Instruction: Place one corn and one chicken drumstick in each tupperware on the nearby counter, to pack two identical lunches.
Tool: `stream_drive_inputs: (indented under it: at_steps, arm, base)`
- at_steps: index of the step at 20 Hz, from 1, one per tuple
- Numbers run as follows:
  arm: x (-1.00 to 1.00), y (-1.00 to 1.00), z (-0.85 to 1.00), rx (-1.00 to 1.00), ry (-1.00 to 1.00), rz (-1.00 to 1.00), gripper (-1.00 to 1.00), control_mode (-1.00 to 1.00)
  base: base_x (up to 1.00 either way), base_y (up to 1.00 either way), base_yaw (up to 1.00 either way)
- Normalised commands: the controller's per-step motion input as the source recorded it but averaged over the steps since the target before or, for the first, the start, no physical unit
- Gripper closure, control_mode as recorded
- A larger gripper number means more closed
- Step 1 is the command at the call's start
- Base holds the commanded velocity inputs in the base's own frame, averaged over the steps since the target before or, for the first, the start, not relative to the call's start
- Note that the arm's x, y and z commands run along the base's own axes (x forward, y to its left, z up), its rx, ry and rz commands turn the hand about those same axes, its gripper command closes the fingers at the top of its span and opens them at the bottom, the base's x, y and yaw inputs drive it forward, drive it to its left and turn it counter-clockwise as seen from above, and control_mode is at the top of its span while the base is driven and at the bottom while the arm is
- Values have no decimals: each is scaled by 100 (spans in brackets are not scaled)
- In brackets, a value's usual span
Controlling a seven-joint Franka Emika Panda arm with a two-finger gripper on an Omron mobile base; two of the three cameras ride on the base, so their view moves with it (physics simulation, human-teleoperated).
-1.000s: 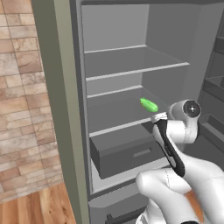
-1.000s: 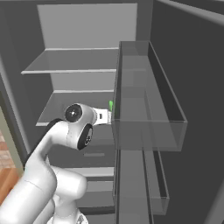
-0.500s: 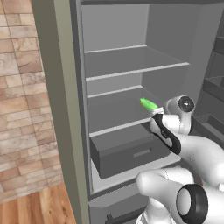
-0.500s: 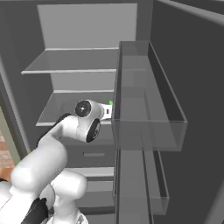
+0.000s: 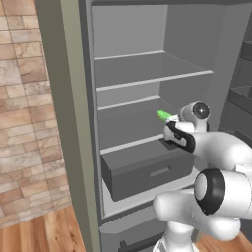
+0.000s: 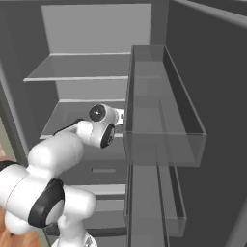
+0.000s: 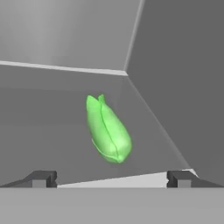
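The pincer [image 7: 111,178] gaped wide inside the fridge. The corn [image 7: 107,130] lay just ahead at twelve o'clock, its long axis running eleven to five.

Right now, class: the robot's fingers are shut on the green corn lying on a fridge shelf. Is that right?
Not quite. The fingers stand open, with the corn lying free on the fridge shelf ahead of them, not gripped. The hand view shows it.

shelf [image 7: 52,127] clear round corn [image 7: 107,131], wall [image 7: 183,78] rt
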Motion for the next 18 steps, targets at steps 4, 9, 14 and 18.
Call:
stream_drive_inputs:
  at_steps: [4,9,14,18]
  arm:
    - [37,0,-9,0,0,0,-100,-100]
    - [38,0,-13,0,5,0,-100,-100]
    - [37,0,-15,0,7,0,-100,-100]
    - [27,-4,-24,0,11,0,-100,-100]
  base:
    - [0,0,0]
    - [0,0,0]
    - [0,0,0]
    - [0,0,0]
